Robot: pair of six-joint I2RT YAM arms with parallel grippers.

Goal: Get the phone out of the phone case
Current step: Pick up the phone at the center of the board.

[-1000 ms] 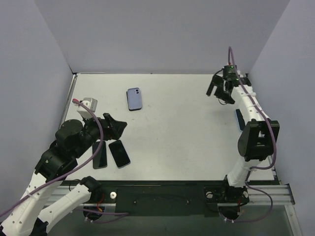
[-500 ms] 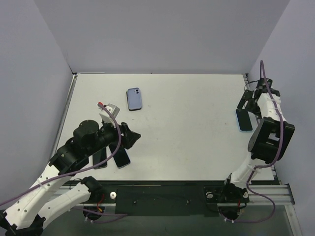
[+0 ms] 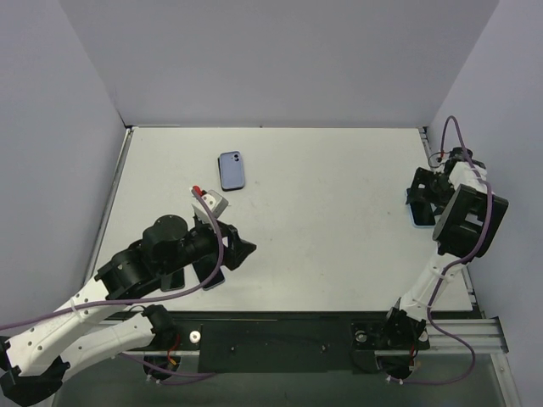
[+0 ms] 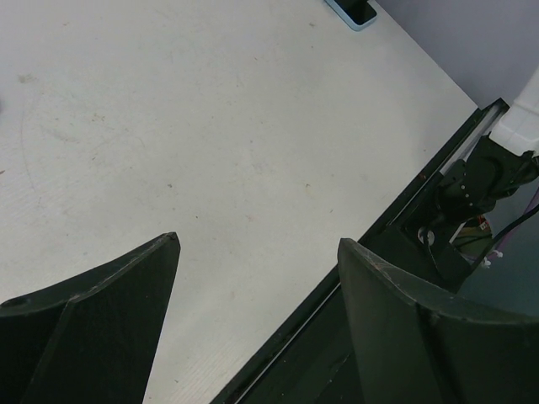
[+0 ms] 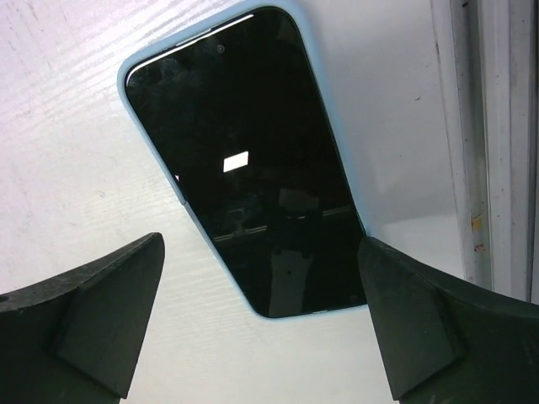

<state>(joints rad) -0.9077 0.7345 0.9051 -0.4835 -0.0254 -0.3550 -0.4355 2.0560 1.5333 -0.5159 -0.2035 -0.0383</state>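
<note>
A phone with a black screen in a light blue case point(image 5: 253, 160) lies face up at the table's right edge. In the top view only a sliver of the case point(image 3: 416, 222) shows under my right gripper point(image 3: 421, 197). The case's end also shows in the left wrist view point(image 4: 354, 10). My right gripper point(image 5: 259, 244) is open and empty, just above the phone, with one finger on each side of its near end. My left gripper point(image 3: 246, 248) is open and empty over the near left of the table point(image 4: 253, 126), far from the phone; in the left wrist view it point(image 4: 258, 242) points at the table's front edge.
A blue-purple phone point(image 3: 232, 170) lies face down at the back left. A black phone point(image 3: 214, 278) lies partly under my left arm. The metal rail point(image 5: 484, 168) runs right beside the cased phone. Grey walls enclose the table.
My right gripper has swung from the back right down over the cased phone. My left arm has moved right and forward, now covering the black phones.
</note>
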